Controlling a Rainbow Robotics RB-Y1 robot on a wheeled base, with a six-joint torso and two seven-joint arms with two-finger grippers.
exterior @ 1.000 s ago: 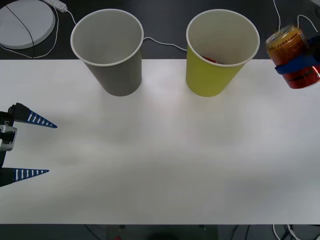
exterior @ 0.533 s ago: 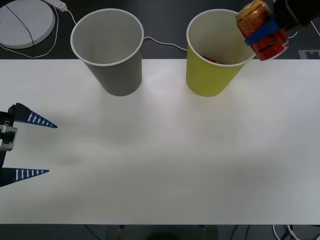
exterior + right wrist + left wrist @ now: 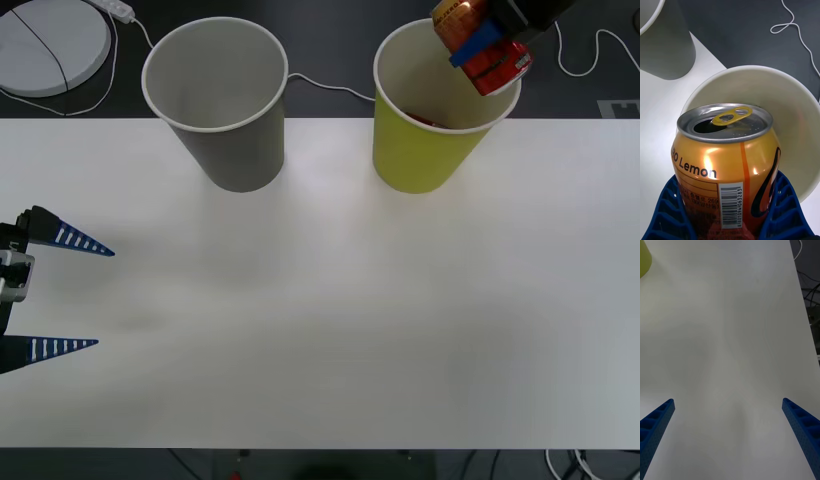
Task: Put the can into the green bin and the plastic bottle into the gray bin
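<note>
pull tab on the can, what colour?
Gold-yellow tab on a silver top; the can is orange. Clearest in the right wrist view.

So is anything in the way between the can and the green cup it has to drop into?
Nothing visible. The right gripper holds the can tilted just above the green bin, whose mouth is open below it. Something red already lies inside, low down. The left gripper waits open, far off.

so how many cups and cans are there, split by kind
Cups: 2, the gray cup and the green cup, both upright on the table.
Cans: 1, the orange can, held tilted over the green cup by the right gripper.
Total: 3.
The left gripper waits open at the table's left edge.
</note>
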